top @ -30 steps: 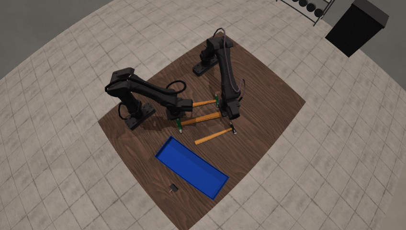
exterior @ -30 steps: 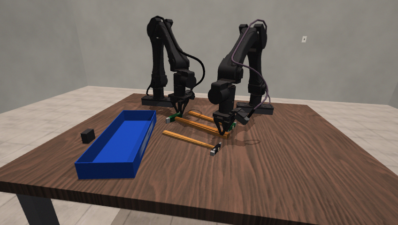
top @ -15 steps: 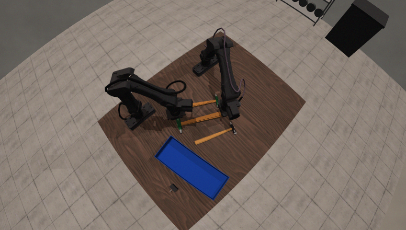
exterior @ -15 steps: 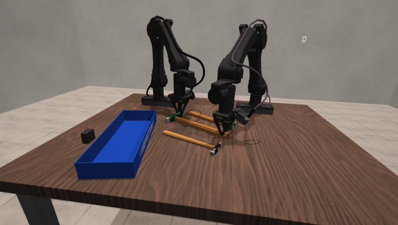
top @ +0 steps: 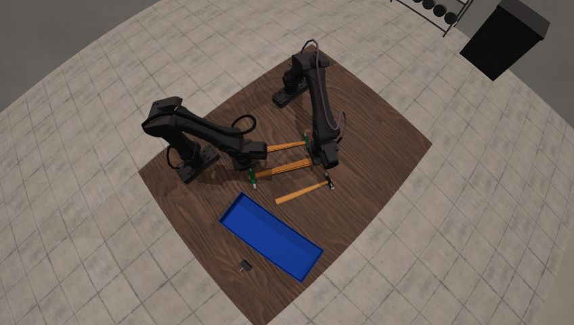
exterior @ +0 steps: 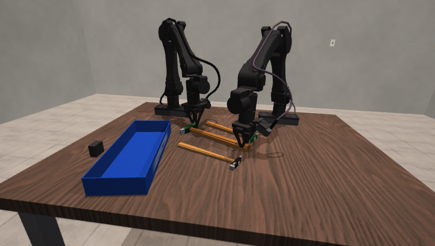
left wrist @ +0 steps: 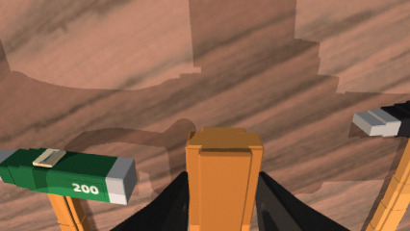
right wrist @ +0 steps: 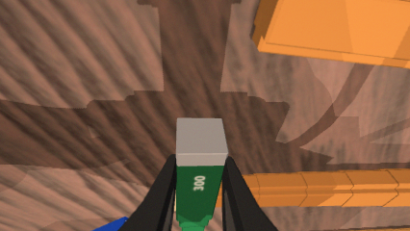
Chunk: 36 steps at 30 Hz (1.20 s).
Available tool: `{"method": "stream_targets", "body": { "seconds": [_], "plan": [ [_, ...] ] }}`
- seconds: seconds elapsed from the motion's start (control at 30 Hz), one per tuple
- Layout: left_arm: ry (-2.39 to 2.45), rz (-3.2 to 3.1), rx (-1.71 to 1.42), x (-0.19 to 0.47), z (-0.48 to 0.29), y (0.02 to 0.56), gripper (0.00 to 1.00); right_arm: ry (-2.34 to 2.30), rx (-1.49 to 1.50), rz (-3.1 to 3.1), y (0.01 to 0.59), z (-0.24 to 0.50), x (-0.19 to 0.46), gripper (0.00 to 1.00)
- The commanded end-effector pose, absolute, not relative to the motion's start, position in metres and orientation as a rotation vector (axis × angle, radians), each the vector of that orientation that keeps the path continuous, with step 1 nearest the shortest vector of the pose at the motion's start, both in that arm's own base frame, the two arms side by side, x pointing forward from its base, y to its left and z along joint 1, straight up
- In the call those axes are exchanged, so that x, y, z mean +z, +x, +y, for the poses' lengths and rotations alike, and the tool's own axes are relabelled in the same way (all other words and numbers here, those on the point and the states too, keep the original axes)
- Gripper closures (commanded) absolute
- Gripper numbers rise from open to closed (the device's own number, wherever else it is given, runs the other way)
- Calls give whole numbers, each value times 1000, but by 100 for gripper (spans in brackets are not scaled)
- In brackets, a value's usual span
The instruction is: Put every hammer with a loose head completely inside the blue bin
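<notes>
While both end effectors (top: 316, 162) (top: 250, 170) (exterior: 241, 145) (exterior: 196, 125) (left wrist: 223, 178) (right wrist: 201, 161) tight around one hammer (top: 283, 168) (exterior: 216, 137) (left wrist: 221, 192) (right wrist: 201, 137), dark wood-grain table (top: 362, 120) (exterior: 305, 182) (left wrist: 96, 38) (right wrist: 96, 48) on tiled floor (top: 100, 221) (exterior: 27, 118), grey walls (top: 40, 32) (exterior: 122, 60).

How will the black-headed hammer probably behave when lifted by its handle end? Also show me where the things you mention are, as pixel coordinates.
The black-headed hammer (top: 302, 192) (exterior: 205, 152) (left wrist: 395, 192) (right wrist: 395, 229) should stay stiff, judging by its straight, solid-looking handle. Its metal-looking head (top: 329, 181) (exterior: 236, 163) (left wrist: 377, 122) sits at one end, so that end may dip.
</notes>
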<state>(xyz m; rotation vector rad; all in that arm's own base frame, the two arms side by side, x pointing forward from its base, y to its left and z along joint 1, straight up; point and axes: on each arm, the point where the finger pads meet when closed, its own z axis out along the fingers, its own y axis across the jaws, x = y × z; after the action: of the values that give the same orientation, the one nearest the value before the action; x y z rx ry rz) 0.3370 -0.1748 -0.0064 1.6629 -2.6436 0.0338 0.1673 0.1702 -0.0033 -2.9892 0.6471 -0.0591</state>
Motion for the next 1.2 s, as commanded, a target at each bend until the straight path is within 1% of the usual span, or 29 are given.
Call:
{"method": "stream_targets", "body": {
  "seconds": [0.0,0.1,0.4,0.43,0.47,0.5,0.53,0.77,1.0,1.13,1.17],
  "plan": [
    [1712,-2706,-47,-7,-155,350,73,-3054,-21,667,154,150,-4,83],
    [1659,-2672,-10,-7,-170,340,73,-3026,-39,659,160,159,-3,83],
    [1651,-2671,-6,-7,-172,338,73,-2985,-64,647,168,171,-2,83],
    [1651,-2671,-6,-7,-172,338,73,-2985,-64,647,168,171,-2,71],
    [1651,-2671,-6,-7,-172,338,73,-2985,-64,647,168,171,-2,66],
    [1651,-2671,-6,-7,-172,338,73,-2974,-73,645,170,171,1,54],
    [1651,-2671,-6,-7,-172,338,73,-2987,-59,646,166,166,0,53],
    [1667,-2668,12,-7,-172,342,73,-2959,-80,643,168,163,8,53],
    [1667,-2668,12,-7,-172,342,73,-2939,-99,632,173,168,30,53],
    [1667,-2668,12,-7,-172,342,73,-2936,-96,640,173,166,44,8],
    [1667,-2668,12,-7,-172,342,73,-2935,-96,640,172,166,50,0]
  ]
}}
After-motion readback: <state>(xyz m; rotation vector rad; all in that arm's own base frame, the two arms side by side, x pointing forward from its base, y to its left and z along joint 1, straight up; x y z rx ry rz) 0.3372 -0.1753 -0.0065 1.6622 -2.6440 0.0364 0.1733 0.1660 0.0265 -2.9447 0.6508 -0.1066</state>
